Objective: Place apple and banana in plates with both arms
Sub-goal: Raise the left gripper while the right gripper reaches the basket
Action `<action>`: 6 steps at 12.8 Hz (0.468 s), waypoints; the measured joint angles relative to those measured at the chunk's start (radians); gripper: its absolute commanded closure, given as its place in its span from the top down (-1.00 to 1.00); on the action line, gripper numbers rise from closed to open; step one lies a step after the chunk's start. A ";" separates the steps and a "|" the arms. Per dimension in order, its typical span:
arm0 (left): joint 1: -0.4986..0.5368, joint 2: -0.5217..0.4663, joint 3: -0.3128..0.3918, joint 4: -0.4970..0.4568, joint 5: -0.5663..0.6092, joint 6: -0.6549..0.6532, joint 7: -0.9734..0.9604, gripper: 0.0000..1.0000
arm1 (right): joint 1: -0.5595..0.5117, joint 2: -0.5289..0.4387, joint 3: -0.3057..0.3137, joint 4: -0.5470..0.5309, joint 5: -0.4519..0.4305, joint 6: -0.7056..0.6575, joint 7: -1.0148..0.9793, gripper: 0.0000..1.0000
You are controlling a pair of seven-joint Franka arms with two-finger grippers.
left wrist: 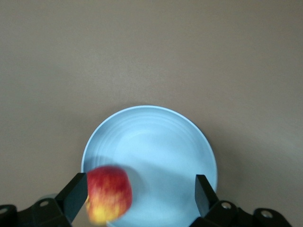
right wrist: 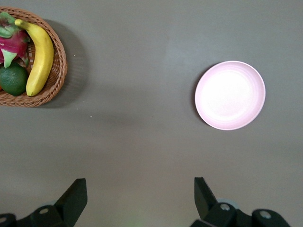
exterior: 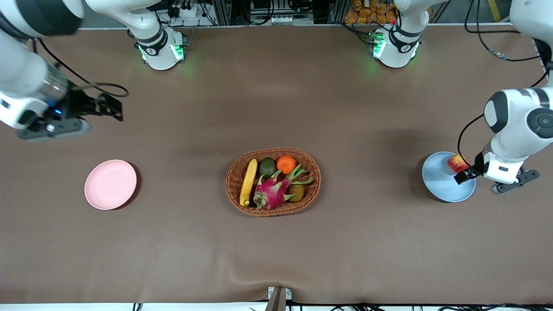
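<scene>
The red and yellow apple (exterior: 457,163) is over the rim of the light blue plate (exterior: 440,181) at the left arm's end of the table. My left gripper (exterior: 464,172) is over that plate. In the left wrist view the gripper (left wrist: 139,183) is open wide, and the blurred apple (left wrist: 109,193) is down at the plate (left wrist: 156,142), well below the fingers. The banana (exterior: 248,182) lies in the wicker basket (exterior: 273,151) and also shows in the right wrist view (right wrist: 40,54). My right gripper (exterior: 113,108) is open and empty, up over bare table. The pink plate (exterior: 110,184) is empty.
The basket in the middle also holds a magenta dragon fruit (exterior: 272,192), an orange fruit (exterior: 286,163), a green fruit (exterior: 267,166) and a brownish fruit (exterior: 296,192). The right wrist view shows the pink plate (right wrist: 230,94) and part of the basket (right wrist: 59,71).
</scene>
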 measured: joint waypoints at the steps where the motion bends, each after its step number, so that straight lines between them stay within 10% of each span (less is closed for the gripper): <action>1: 0.000 -0.033 -0.026 0.029 -0.010 -0.075 -0.004 1.00 | 0.013 0.025 0.000 0.000 0.001 0.003 -0.003 1.00; 6: -0.002 -0.099 -0.080 0.277 -0.148 -0.445 0.019 1.00 | 0.167 0.188 0.003 0.028 0.007 0.128 0.000 1.00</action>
